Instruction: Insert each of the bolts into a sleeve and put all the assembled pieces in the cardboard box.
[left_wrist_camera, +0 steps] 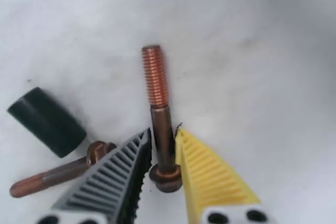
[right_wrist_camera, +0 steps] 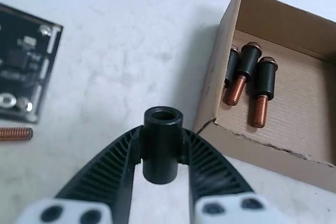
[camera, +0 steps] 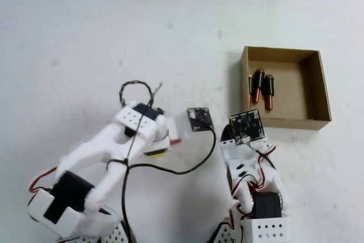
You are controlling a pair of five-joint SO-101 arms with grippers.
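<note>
My left gripper point(left_wrist_camera: 163, 132), with one grey and one yellow finger, is shut on a copper bolt point(left_wrist_camera: 160, 119) just above its head, the threaded end pointing away. In the high view this gripper point(camera: 168, 141) sits left of the right arm. A second bolt point(left_wrist_camera: 55, 176) and a black sleeve point(left_wrist_camera: 47, 121) lie on the table beside it. My right gripper point(right_wrist_camera: 161, 132) is shut on another black sleeve point(right_wrist_camera: 161, 145), held upright with its bore facing up, close to the cardboard box point(right_wrist_camera: 212, 87). Three assembled pieces point(right_wrist_camera: 249, 72) lie inside the box point(camera: 287, 122).
The left arm's camera board point(right_wrist_camera: 23, 72) and the tip of its bolt point(right_wrist_camera: 16, 133) lie across from the right gripper. Black cables point(camera: 170, 170) trail between the arms. White tabletop point(camera: 114, 38) stretches beyond both arms.
</note>
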